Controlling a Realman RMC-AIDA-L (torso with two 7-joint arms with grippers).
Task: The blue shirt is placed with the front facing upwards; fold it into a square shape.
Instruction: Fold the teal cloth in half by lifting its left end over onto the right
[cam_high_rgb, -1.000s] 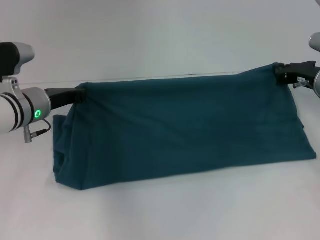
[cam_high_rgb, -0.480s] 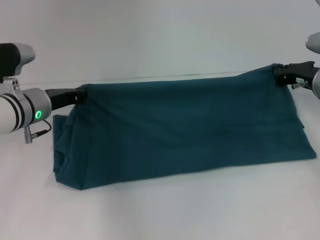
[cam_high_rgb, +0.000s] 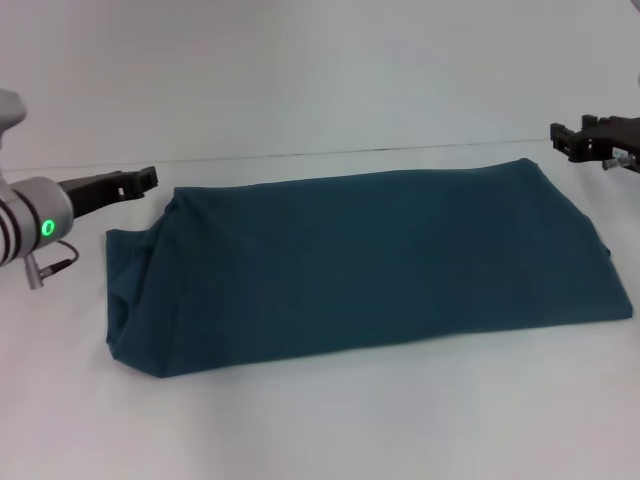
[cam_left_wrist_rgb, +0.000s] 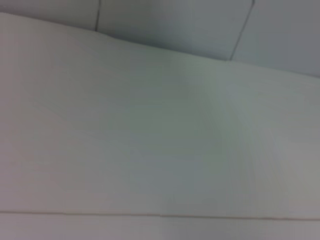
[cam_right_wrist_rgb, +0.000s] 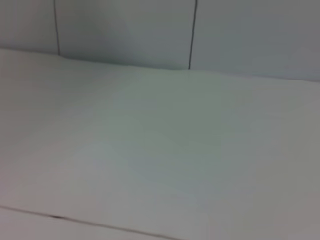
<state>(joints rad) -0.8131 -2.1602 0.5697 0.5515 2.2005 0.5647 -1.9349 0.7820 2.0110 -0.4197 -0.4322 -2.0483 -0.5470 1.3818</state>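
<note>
- While the large dark teal-blue cotton shirt (cam_high_rgb: 360, 265) lies folded on the white table (cam_high_rgb: 330, 420), it forms a wide, slightly skewed rectangle filling the middle of the head view, plain side up, with no print or neckline showing.
- Its cloth looks soft and matte, mostly smooth, with loose bunched layers at the 9 o'clock end and a small fold sticking out at the 3 o'clock edge.
- At 9 o'clock, the left gripper (cam_high_rgb: 140, 181), black-fingered on a white and grey wrist with a green light, hovers just beside the shirt's far left corner, clear of the cloth; its jaws hold nothing, but their gap is hard to make out.
- At 2 o'clock, the right gripper (cam_high_rgb: 570, 138), black and partly cut off by the frame edge, hangs near the far right corner, apart from the fabric and empty; I cannot tell how wide its jaws stand.
- Both wrist views show only pale blurred surface with thin dark seams.
</note>
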